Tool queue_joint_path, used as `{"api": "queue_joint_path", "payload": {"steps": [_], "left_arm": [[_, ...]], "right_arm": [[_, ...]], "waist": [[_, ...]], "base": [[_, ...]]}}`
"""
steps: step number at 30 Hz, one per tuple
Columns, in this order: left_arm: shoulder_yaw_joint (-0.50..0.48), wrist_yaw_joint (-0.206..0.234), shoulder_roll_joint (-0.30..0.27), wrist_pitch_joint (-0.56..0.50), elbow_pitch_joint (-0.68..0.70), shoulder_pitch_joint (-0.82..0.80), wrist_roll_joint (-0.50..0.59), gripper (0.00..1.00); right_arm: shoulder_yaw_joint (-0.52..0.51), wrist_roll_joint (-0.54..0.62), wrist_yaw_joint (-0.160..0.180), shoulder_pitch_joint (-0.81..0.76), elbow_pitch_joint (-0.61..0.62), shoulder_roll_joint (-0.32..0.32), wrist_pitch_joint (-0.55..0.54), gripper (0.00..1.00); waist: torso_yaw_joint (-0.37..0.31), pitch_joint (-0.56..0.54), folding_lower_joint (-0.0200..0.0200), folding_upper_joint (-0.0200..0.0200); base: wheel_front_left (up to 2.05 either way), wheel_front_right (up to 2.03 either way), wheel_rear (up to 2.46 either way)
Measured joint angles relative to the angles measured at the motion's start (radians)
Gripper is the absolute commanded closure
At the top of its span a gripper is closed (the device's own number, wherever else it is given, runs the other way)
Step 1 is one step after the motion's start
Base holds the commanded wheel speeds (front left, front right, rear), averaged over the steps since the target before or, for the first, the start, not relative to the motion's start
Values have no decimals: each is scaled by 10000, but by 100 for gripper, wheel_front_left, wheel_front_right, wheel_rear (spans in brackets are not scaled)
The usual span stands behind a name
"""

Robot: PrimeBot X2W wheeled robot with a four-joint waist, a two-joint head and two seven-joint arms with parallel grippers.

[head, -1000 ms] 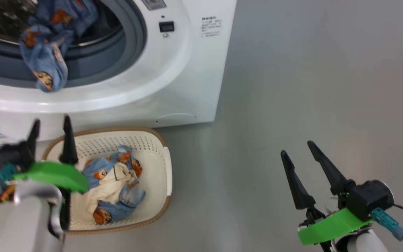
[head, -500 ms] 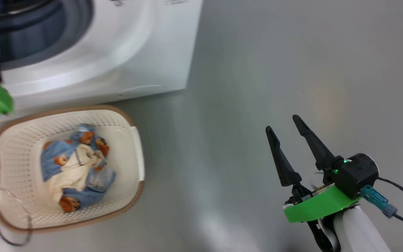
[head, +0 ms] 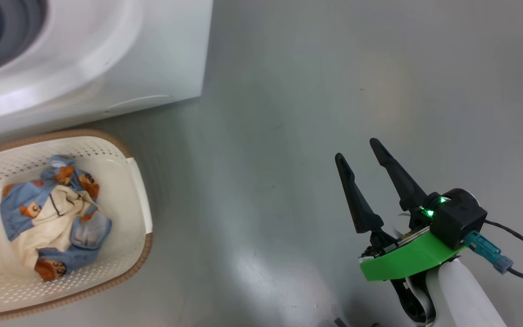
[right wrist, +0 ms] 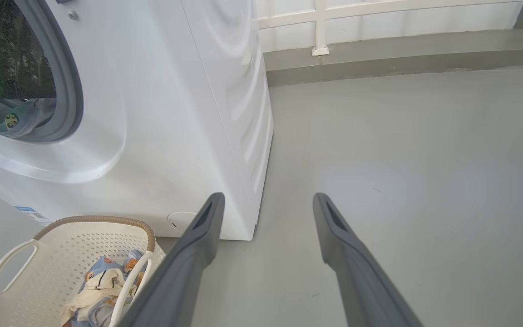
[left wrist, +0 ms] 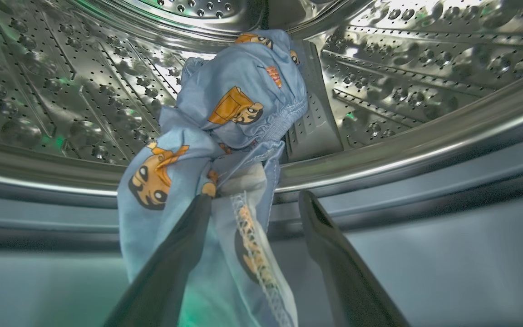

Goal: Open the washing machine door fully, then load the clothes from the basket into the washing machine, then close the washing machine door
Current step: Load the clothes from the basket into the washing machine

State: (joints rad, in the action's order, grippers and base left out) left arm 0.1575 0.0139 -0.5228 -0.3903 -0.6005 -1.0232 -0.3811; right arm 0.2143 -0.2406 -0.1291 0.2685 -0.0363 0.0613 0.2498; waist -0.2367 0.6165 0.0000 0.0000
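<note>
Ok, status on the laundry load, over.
Left claw open at drum rim; right claw open, idle. Bear-print garment hangs over rim, not fully in. More clothes in basket.

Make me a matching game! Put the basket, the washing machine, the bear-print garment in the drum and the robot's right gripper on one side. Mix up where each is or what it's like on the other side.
Things:
1. basket
2. washing machine
3. bear-print garment
4. right gripper

Descriptions:
A. open, over the bare floor
B. hanging out over the drum rim
C. holds blue and cream clothes
D. white, beside the basket

Pairs: 1-C, 2-D, 3-B, 4-A
</note>
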Motion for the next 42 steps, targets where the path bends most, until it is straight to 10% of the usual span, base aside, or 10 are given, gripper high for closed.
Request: {"api": "queue_joint_path", "payload": {"steps": [9,10,14,22,42], "left_arm": [[439,332,-612,-1532,-309,-589,579,0],[493,360,-633,-1749,-355,-628,608,8],[564,360,-686,-2136,-351,-756,614,100],[525,320,-961,-1712,-309,-1193,600,100],[265,303,-688,4307,-2151,-3858,913,100]], "right_arm": [[230,-148,0,58,-13,-40,0,0],[261,-167,0,64,-17,-44,0,0],[291,-176,0,224,-23,-56,0,0],[324,-257,0,302,-25,-58,0,0],[656,-717,0,836,161,-73,0,0]], "waist": [[-267,257,0,0],[-280,272,0,0],[-300,340,0,0],[-337,482,0,0],[-883,1597,0,0]], "base": [[0,0,0],[0,0,0],[0,0,0],[0,0,0],[0,0,0]]}}
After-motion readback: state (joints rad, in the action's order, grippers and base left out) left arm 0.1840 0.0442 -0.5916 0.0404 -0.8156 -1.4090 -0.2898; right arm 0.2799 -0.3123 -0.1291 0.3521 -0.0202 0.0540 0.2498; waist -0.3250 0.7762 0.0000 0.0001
